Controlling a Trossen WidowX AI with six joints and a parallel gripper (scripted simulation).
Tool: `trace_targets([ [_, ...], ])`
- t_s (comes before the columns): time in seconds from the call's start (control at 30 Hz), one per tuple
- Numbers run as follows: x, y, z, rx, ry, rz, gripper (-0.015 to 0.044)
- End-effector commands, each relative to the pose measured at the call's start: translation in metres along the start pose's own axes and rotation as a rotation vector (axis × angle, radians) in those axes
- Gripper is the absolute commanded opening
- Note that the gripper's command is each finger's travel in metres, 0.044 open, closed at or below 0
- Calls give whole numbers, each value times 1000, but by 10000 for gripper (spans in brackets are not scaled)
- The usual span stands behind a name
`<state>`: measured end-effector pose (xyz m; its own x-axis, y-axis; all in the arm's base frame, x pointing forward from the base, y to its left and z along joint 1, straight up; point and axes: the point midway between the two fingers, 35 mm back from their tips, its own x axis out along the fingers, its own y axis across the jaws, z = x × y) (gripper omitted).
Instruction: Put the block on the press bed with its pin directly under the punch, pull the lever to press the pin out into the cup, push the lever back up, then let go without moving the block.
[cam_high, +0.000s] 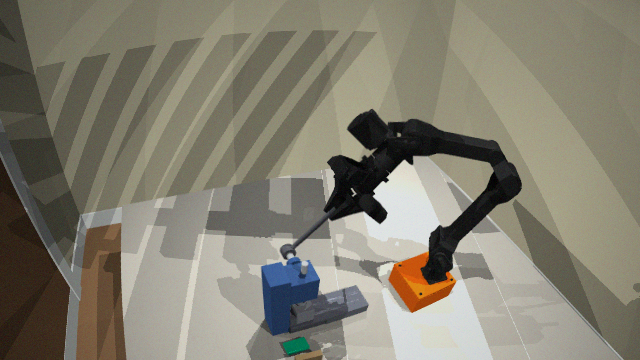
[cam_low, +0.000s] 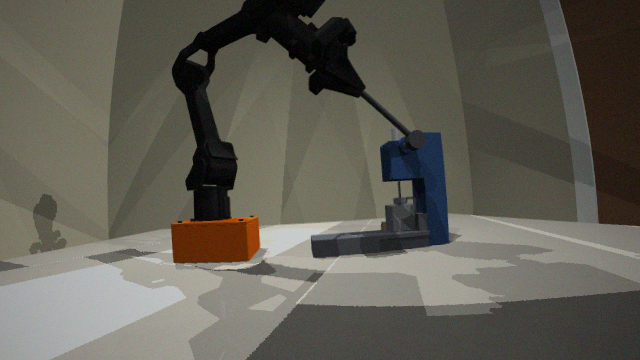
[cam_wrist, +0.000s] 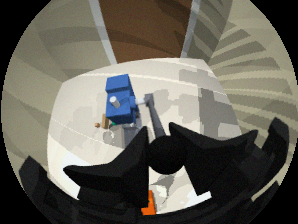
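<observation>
Nearby, a green piece (cam_high: 296, 346) lies beside the blue press (cam_high: 276, 305) (cam_low: 436, 190) (cam_wrist: 120, 100)

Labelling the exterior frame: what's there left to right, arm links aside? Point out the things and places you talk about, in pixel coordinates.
Orange base block (cam_high: 422, 295) (cam_low: 210, 242) (cam_wrist: 148, 204) → fingers (cam_high: 331, 214) (cam_low: 363, 92) → lever's round hub (cam_high: 287, 250) (cam_low: 415, 140) (cam_wrist: 149, 98) → blue press column (cam_high: 275, 310) (cam_low: 438, 200) (cam_wrist: 118, 82).

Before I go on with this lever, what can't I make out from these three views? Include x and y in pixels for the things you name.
- Pin: too small and dark to tell in the exterior view whether it has left the block (cam_low: 396, 218).
- Cup: cannot be picked out in any view; what lies under the block is hidden by the block and bed (cam_high: 356, 298) (cam_low: 345, 244).
- Block from above: covered by the blue press head (cam_high: 304, 287) (cam_low: 401, 167) (cam_wrist: 117, 111) in the top view.
- Tan piece: cut off by the top view's lower edge (cam_high: 309, 355).
</observation>
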<state>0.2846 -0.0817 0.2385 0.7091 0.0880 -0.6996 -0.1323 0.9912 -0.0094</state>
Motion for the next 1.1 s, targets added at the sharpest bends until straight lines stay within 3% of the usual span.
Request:
trace_targets([
  [0.0, 0, 0, 11, -5, -11, 2, 0],
  [1.07, 9, 0, 57, -5, -14, 3, 0],
])
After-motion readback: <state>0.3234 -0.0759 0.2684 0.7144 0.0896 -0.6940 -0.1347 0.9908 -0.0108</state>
